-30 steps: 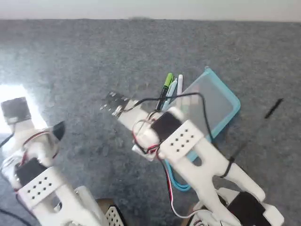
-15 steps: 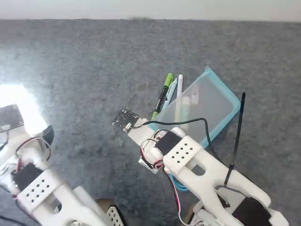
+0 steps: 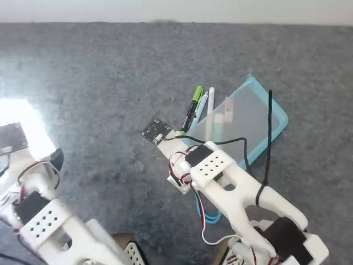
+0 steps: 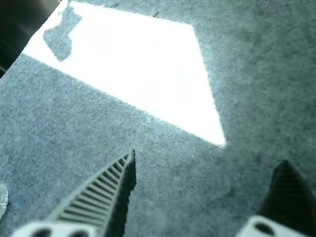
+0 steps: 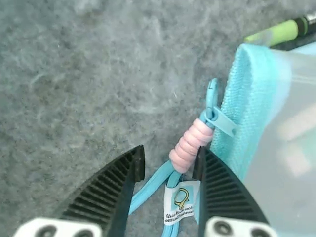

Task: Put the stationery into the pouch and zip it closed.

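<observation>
— Where's the pouch?

— The pouch (image 3: 251,118), turquoise-edged with a clear face, lies flat on the grey carpet (image 3: 110,72), right of the middle. It slants from near-left to far-right. Something pale shows through its face, but I can't tell what.

— And the stationery?

— A green marker (image 3: 194,102), a pale blue pen (image 3: 202,105) and a white pen (image 3: 210,98) lie side by side against the pouch's left edge, their far ends poking past it. Their near ends run under the right arm (image 3: 226,176), so I can't tell whether any of them is inside.

— The zip?

— The zipper pull (image 5: 190,144), strung with pink beads, sits at the pouch's near-left corner. A blue strap (image 5: 150,192) and a small label (image 5: 180,201) trail from it toward the near side.

— Is the right gripper on it?

— The right gripper (image 5: 169,154) is low over that corner, jaws apart. The beaded pull lies in the gap and touches one jaw. The other jaw is clear of it, so nothing is pinched.

— The other arm?

— The left gripper (image 4: 205,173) is at the near left, well apart from the pouch. Its jaws are spread wide and hold nothing, over carpet beside a bright patch of light (image 4: 133,74). A black cable (image 3: 268,138) arches up from the right arm across the pouch.
</observation>
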You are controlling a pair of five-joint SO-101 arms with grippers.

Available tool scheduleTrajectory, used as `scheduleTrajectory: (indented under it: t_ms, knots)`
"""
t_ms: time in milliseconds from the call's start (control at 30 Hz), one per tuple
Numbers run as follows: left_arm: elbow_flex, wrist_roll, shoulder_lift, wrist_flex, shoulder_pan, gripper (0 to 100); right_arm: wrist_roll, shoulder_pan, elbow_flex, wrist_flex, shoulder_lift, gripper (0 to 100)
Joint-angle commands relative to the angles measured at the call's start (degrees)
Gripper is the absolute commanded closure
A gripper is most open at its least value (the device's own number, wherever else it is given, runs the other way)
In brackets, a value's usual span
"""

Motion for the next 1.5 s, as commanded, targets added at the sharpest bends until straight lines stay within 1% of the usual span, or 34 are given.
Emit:
scheduleTrajectory:
  t_ms: [0, 200, 300, 433, 633, 700, 1000, 1067, 1133, 1167, 1233, 1333, 1400, 1467]
  knots:
    - [-0.6, -0.3, 0.1, 0.4, -0.1, 60, -4.6, 1.7, -2.8, -0.9, -0.1, 82.2]
    - [0.1, -0.3, -0.2, 0.5, -0.1, 60, -18.4, 3.6, -2.4, -2.1, -0.1, 82.2]
    - [0.7, -0.3, -0.2, 0.5, -0.1, 60, -22.2, 3.6, -2.4, -2.3, -0.1, 82.2]
    - [0.7, -0.3, -0.2, 0.5, -0.1, 60, -23.1, 3.7, -1.5, -5.0, 0.7, 82.2]
    - [0.7, -0.3, -0.3, 0.5, -0.1, 60, -23.2, 3.7, -2.4, -9.1, 7.3, 82.1]
    - [0.7, -0.3, -0.3, 0.5, -0.1, 60, -24.4, 4.0, -2.5, -10.2, 8.7, 82.1]
    - [0.7, -0.3, -0.3, 0.5, -0.1, 60, -25.2, 9.0, -2.4, -10.1, 12.0, 82.7]
    - [0.7, -0.3, -0.3, 0.5, -0.1, 60, -25.1, 9.4, -2.4, -10.1, 12.2, 86.8]
    - [0.7, -0.3, -0.3, 0.5, -0.1, 60, -23.9, 9.6, -2.4, -10.2, 12.0, 95.2]
    - [0.7, -0.3, -0.3, 0.5, -0.1, 60, -21.7, 9.6, -2.5, -10.4, 11.8, 99.3]
    - [0.7, -0.3, -0.3, 0.5, 0.0, 60, -16.1, 9.6, -2.5, -10.0, 11.7, 97.9]
    - [0.7, -0.4, -0.3, 0.5, 0.0, 60, -10.9, 9.6, -3.1, -7.0, 11.7, 99.4]
    - [0.7, -0.4, -0.3, 0.4, 0.0, 60, -5.9, 10.2, -4.6, -3.0, 11.6, 99.1]
    - [0.7, -0.4, -0.3, 0.4, 0.0, 60, -3.1, 11.9, -7.5, 2.2, 10.3, 99.1]
